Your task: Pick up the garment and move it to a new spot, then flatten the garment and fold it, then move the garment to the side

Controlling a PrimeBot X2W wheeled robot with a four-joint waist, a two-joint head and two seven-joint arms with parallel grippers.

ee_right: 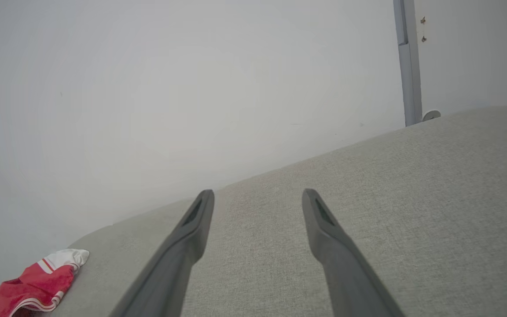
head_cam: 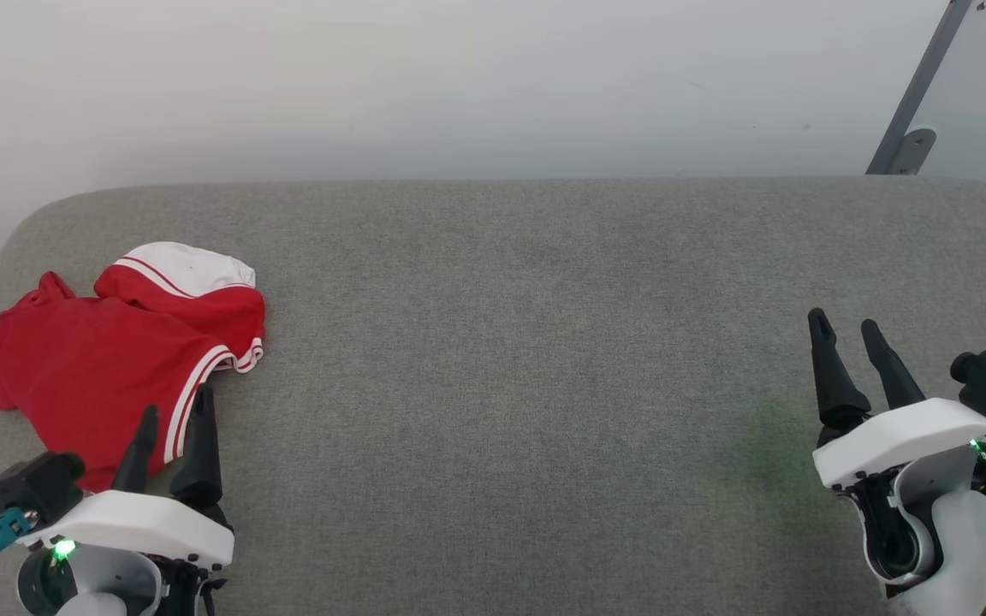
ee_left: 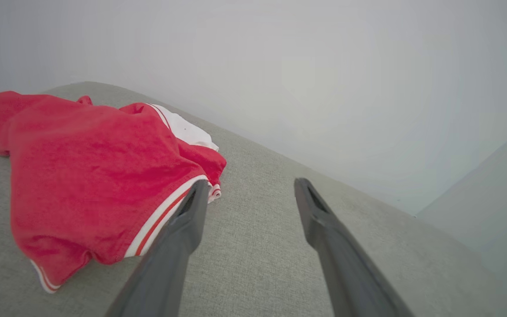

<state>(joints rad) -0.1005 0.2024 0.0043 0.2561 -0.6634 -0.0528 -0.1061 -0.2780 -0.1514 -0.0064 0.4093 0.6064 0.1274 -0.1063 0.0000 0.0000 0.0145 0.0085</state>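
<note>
Am hovering left claw (head_cam: pixel 176 402), released, at garment (head_cam: pixel 91 359) hem for pickup; am holding right claw (head_cam: pixel 844 321), released, well apart, giving room on surface (head_cam: pixel 544 342) for flattening.

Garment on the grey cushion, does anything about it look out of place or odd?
The garment lies bunched up at the left end of the cushion, not spread flat: a white panel is folded over on top and its left edge nears the rim. No tear shows.
</note>
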